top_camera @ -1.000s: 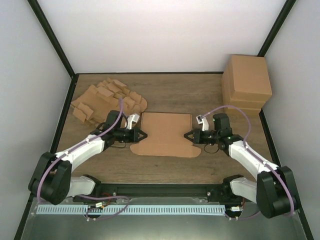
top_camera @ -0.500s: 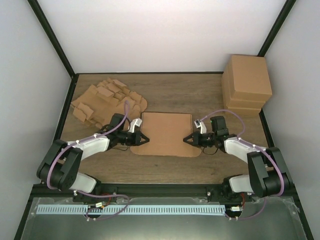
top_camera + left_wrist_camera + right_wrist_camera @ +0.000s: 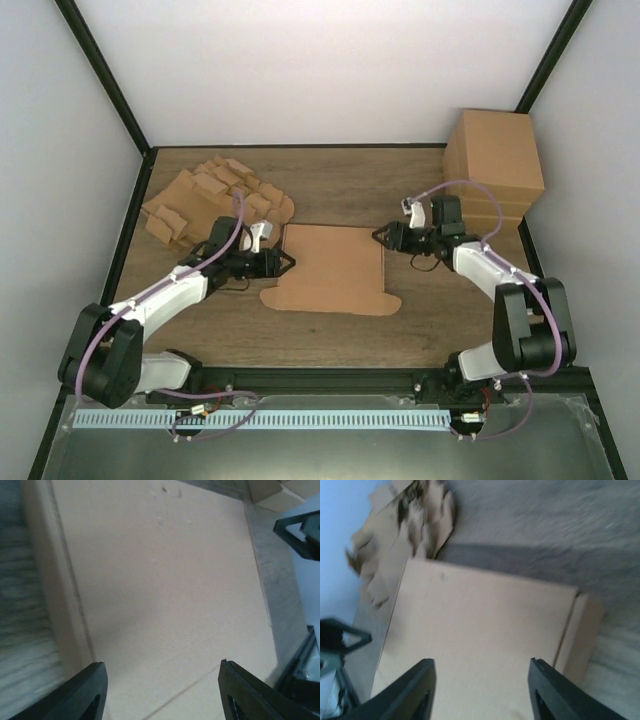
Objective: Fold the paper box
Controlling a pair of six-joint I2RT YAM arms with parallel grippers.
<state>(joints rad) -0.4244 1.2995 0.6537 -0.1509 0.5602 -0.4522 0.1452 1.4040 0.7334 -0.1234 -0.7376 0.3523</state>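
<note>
The paper box (image 3: 331, 268) stands formed, its lid panel over the top, at the middle of the wooden table, its rounded flaps toward the near side. My left gripper (image 3: 291, 263) stands open at the box's left edge, fingers pointing right. Its wrist view shows the tan panel (image 3: 160, 580) and a crease line beyond the spread left gripper (image 3: 162, 680), nothing between the fingers. My right gripper (image 3: 378, 237) is open at the box's far right corner, pointing left. The right wrist view looks over the box (image 3: 480, 625) past the open right gripper (image 3: 482, 680).
A ragged heap of cardboard blanks (image 3: 215, 198) sits at the back left, close behind my left arm. A tall block of stacked cardboard boxes (image 3: 494, 165) stands at the back right, just behind my right arm. White walls enclose the table.
Both grippers have gone from shut to open. My right gripper has moved away from the near part of the box's right edge to its far right corner. The left gripper shifted only slightly.
</note>
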